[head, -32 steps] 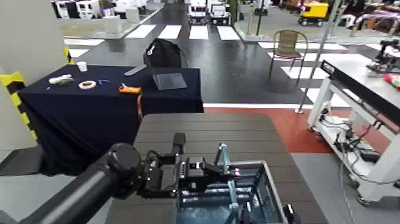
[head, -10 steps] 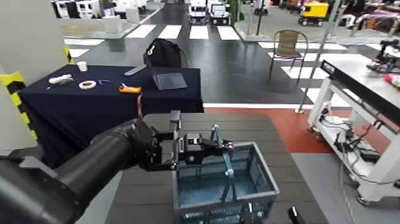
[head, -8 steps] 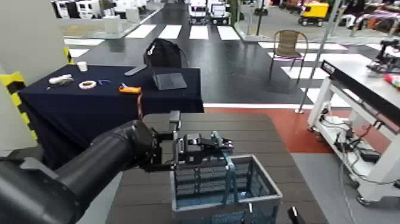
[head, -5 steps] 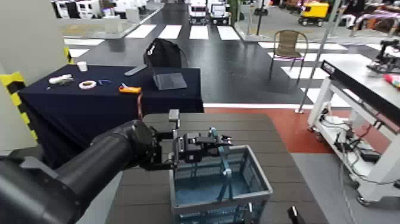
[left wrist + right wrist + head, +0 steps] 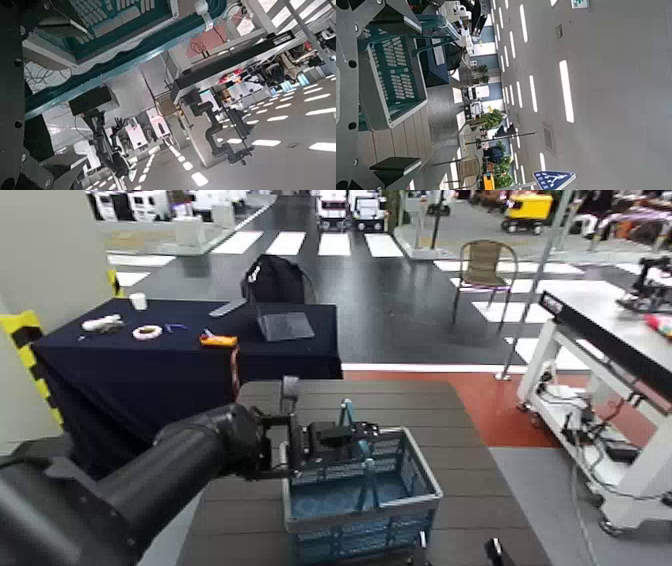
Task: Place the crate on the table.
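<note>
The crate sits in the lower centre of the head view, on the slatted brown table, its hoop handle raised above the rim. The left gripper, reaching in from the lower left of the frame, is opening at the handle near its top. The right gripper is barely visible at the bottom edge, right of centre; its finger position cannot be determined. A navy-draped table occupies the left middle of the frame.

Crate on table, near its front; left claw at crate's handle.
</note>
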